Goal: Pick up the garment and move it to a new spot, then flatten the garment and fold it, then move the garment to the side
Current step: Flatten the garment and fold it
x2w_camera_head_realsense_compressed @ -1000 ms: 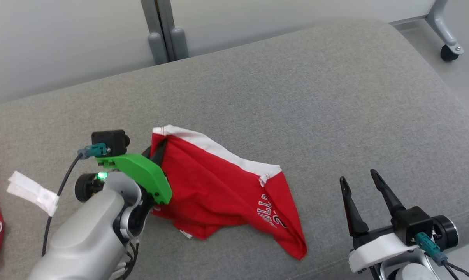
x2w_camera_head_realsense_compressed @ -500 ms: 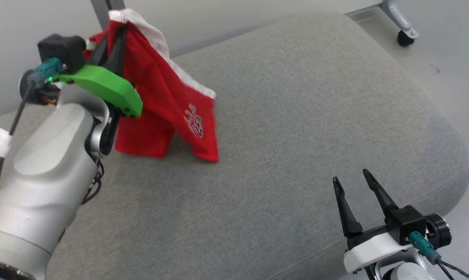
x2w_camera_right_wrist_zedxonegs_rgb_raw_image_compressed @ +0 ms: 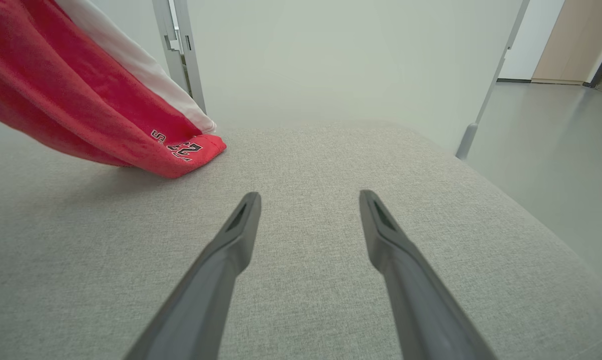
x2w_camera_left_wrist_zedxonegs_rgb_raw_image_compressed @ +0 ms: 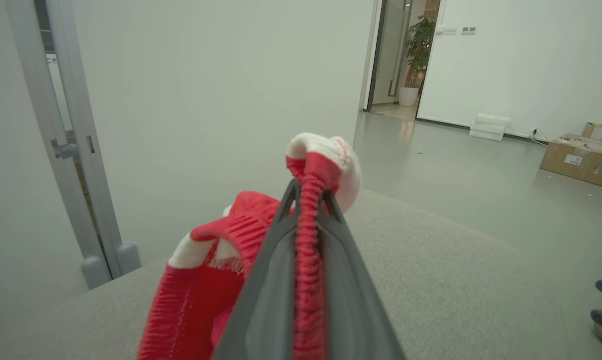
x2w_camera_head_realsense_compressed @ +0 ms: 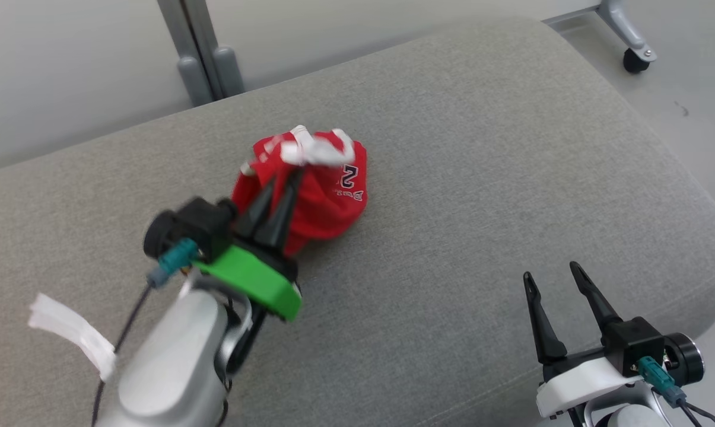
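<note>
Raised since earlier: one red garment point(x2w_camera_head_realsense_compressed: 324, 196), pinched in left claw point(x2w_camera_head_realsense_compressed: 285, 177); right claw point(x2w_camera_head_realsense_compressed: 552, 270) wide.

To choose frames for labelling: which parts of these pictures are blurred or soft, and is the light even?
Head view: the left gripper and the red garment are smeared by motion, the right gripper is sharp. Left wrist view: the near fingers look soft. Right wrist view: even light, faint shadow under the garment on the grey cushion.

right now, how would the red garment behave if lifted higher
Probably floppy: the red garment droops in bunched folds from the left tool. Likely light, since one pinched fold carries it. Its corner may drag on the grey cushion.
</note>
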Robot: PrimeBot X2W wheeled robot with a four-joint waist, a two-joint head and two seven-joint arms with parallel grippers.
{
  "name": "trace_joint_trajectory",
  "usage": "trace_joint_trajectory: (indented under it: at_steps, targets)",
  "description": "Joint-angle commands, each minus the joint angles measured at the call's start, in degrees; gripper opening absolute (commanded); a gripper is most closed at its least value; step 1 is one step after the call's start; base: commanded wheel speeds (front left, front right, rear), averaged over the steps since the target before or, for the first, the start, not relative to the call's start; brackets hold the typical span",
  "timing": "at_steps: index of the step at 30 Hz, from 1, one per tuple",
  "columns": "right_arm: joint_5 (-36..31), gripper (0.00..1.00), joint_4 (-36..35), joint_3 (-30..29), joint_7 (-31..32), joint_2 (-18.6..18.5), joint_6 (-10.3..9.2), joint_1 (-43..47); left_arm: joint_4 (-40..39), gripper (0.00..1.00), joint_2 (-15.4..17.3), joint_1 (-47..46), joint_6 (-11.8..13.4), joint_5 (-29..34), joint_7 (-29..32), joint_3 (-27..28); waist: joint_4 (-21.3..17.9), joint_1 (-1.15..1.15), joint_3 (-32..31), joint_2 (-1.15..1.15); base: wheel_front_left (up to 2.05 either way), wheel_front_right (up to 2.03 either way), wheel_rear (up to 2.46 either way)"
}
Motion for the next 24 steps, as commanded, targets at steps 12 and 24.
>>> trace_joint_trajectory:
  at_steps: [12,24]
  targets:
    - [-1.60,1.00,0.33,-0.67,-0.18,-0.10,-0.08,2.09,-6.95,0.00,0.32,25.77,-0.49,4.83,-0.01,2.05,9.95,0.00,-1.97,0.00,0.00,0.00,0.00]
    - [-2.02,1.00,0.66,0.07,-0.18,-0.09,-0.08,3.28,-4.81,0.99,-3.55,33.37,-0.51,12.86,-0.01,23.41,12.98,0.00,-2.99,0.00,0.00,0.00,0.00]
